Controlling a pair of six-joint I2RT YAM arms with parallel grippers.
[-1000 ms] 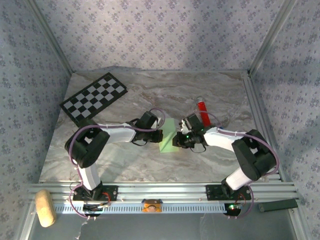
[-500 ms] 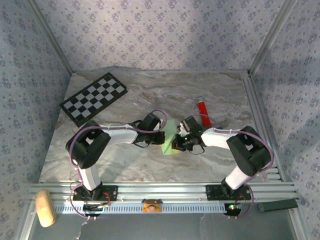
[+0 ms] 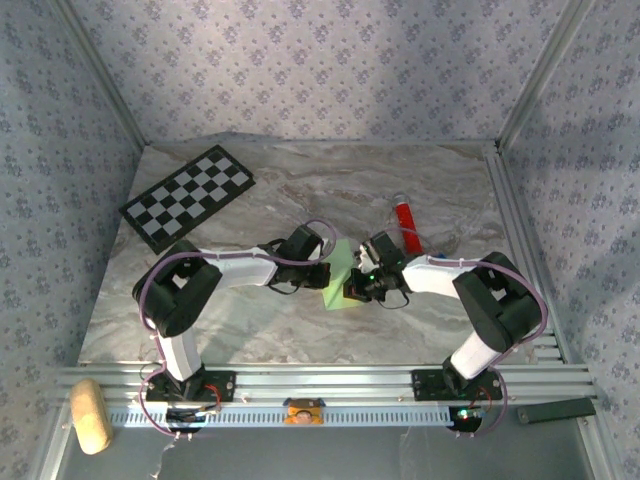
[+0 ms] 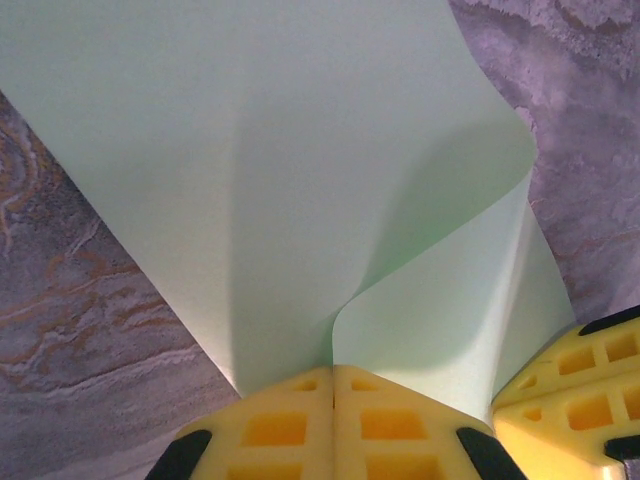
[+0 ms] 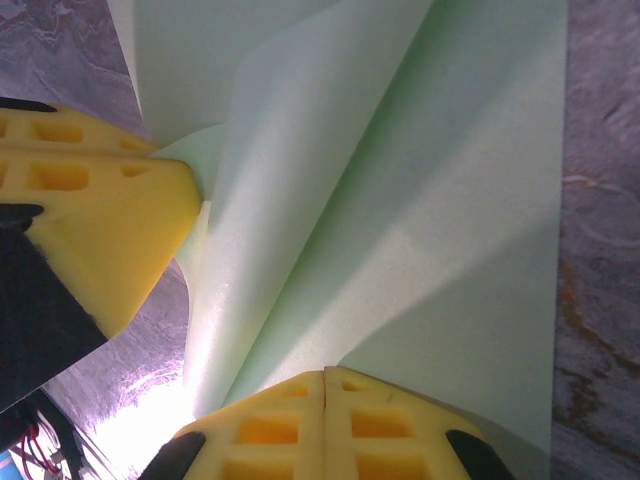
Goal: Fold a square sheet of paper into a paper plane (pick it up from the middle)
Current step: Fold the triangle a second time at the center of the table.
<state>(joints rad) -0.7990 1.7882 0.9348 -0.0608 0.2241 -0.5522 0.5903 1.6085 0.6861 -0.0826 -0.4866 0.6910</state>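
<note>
Thin matte lt-green paper (image 4: 300, 180), curled into a soft fold. L gripper (image 4: 333, 382) & R gripper (image 5: 325, 385): jaws fully closed, each pinching paper. Veined marble table (image 3: 250, 320); floral-print walls (image 3: 300, 70).

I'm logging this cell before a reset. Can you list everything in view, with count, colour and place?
paper: one, light green, mid-table, bowed between the two grippers
tube: one, red, lying on the table just beyond the right gripper
checkerboard: one, black and white, far-left part of the table
table: one, grey marble pattern, under everything above
block: one, tan, near-left corner, off the table
orange part: one, orange-brown, middle of the near rail
bar: one, dark, near-right end of the rail
left gripper: one, yellow fingers, shut on the paper
right gripper: one, yellow fingers, shut on the paper, facing the left one
</note>
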